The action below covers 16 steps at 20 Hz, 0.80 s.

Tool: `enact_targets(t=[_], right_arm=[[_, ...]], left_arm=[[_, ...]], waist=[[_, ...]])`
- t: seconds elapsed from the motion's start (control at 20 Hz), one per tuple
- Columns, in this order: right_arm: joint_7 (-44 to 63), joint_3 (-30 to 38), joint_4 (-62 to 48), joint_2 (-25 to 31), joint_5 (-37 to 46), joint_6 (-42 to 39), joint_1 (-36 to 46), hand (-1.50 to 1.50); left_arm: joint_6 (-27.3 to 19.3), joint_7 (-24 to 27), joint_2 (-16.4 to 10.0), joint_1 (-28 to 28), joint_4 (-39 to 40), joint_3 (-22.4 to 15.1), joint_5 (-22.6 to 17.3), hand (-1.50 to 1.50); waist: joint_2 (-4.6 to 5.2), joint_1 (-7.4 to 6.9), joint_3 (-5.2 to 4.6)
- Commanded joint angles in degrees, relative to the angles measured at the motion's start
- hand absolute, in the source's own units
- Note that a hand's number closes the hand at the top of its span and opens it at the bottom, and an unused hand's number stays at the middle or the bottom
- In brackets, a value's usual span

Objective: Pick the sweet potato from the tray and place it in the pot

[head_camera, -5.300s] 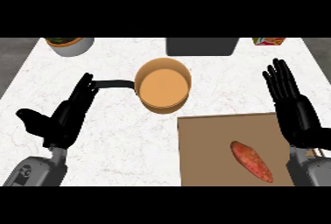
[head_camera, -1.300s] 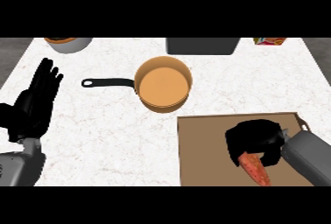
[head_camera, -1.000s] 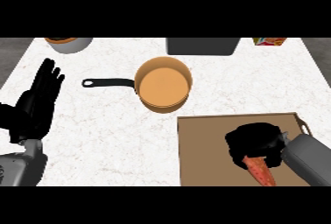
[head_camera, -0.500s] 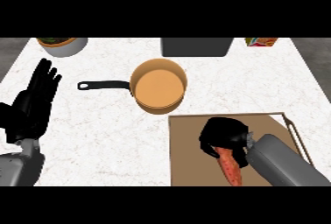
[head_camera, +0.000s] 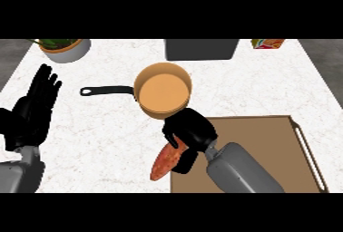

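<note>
My right hand (head_camera: 191,131) is curled round the upper end of an orange-red sweet potato (head_camera: 164,163), which hangs down over the left edge of the brown tray (head_camera: 268,131). The hand sits just below the orange pot (head_camera: 163,90), whose black handle (head_camera: 106,90) points left. The pot's inside shows nothing in it. My left hand (head_camera: 33,111) rests open at the left edge of the head view, fingers up, well clear of the pot.
A grey planter with green leaves (head_camera: 64,47) stands at the back left. A dark grey box (head_camera: 201,49) sits at the back middle, and a colourful packet (head_camera: 268,43) at the back right. White marble counter (head_camera: 100,136) lies between my hands.
My right hand closed on the sweet potato on the tray, then carried it left and toward the pot. The left hand stayed raised at the left.
</note>
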<state>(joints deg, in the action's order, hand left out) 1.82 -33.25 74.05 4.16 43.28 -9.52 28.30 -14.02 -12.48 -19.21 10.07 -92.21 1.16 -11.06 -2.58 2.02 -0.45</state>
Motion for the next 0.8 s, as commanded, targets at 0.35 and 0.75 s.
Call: enact_targets(t=[0.35, 0.75], right_arm=[[38.2, 2.0, 12.6, -4.1, 6.3, 24.4, 12.3, 1.50], [70.8, -3.9, 10.0, -4.2, 14.5, 29.0, 29.6, 1.50]], left_arm=[[1.1, 0.0, 0.3, 0.9, 0.6, -0.9, -0.2, 0.00], [1.3, 0.0, 1.7, 3.2, 0.3, -2.8, 0.4, 0.00]], waist=[[0.14, -3.04, 0.09], [1.67, -5.69, 0.13]])
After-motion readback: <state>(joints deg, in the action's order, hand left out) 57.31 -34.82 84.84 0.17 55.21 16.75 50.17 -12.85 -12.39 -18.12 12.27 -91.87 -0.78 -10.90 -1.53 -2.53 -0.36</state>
